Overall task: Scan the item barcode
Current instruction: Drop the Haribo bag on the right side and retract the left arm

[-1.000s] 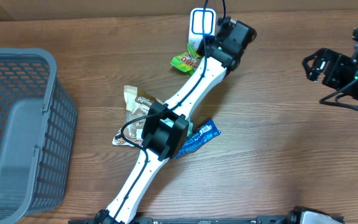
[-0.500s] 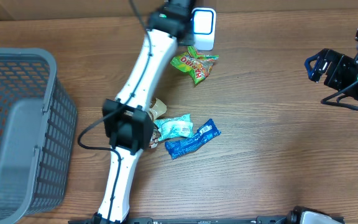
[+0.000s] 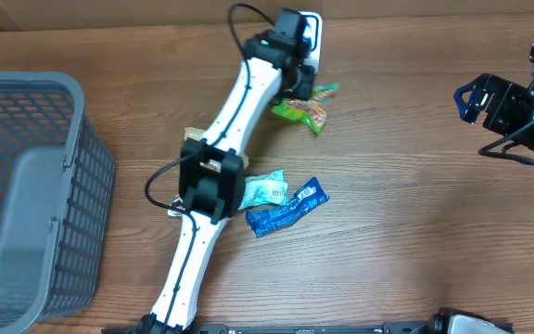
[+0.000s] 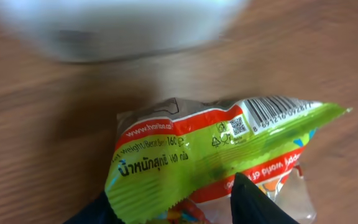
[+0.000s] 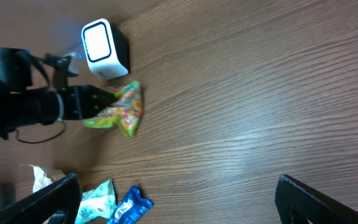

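At nine o'clock on the wooden bench sat the grey plastic mesh basket, out of play. Nearer the middle lay a light teal snack packet and a blue foil packet, touching each other, just at three o'clock of the elbow of the white left arm. That arm reached up toward twelve o'clock.

There the left jaws were part open, letting go of the green-and-red crinkly snack packet, as far as I could judge from both wrist views. The packet sat just at six o'clock of the white box scanner with the blue-ringed window.

Through the left wrist camera I read the black barcode at the packet's two o'clock corner, facing that camera. Out at three o'clock the right jaws stood released, holding nothing, well apart from it all.

I judged this the release step: packet being let go by the left jaws. Next I would need to take the packet with the right jaws, away from the scanner.
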Action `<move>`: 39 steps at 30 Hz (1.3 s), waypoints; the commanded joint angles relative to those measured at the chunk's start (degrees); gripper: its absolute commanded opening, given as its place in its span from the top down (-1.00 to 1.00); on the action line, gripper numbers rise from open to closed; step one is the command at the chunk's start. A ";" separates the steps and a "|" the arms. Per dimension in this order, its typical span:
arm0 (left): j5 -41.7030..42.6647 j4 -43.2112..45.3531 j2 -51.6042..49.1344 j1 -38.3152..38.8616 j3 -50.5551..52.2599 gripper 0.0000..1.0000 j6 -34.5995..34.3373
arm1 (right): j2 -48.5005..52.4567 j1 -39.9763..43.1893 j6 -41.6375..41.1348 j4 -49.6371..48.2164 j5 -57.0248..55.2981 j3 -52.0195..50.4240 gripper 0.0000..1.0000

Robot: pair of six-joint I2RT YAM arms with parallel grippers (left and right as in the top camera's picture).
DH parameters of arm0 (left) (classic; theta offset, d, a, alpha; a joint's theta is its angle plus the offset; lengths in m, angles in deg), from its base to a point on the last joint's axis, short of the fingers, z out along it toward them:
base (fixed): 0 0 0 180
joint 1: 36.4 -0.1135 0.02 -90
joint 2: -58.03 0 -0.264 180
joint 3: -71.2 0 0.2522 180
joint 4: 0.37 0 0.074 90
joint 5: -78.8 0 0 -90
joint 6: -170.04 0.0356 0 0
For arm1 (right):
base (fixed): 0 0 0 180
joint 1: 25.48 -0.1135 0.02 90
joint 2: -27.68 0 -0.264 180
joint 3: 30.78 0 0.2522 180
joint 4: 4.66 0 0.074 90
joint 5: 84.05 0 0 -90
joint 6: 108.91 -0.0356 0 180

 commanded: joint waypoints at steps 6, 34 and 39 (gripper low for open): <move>16.11 6.95 -5.75 11.96 0.46 0.15 -3.06 | -1.05 0.17 -0.13 -0.02 0.35 1.27 -1.00; -6.32 -26.12 32.44 -13.14 -19.37 -0.53 0.11 | 23.93 -11.72 -0.17 0.28 3.06 -2.58 -0.38; -11.52 -35.01 31.76 -13.86 -19.19 -0.63 0.09 | 31.02 -13.77 -0.20 -0.87 -1.36 -2.58 -0.40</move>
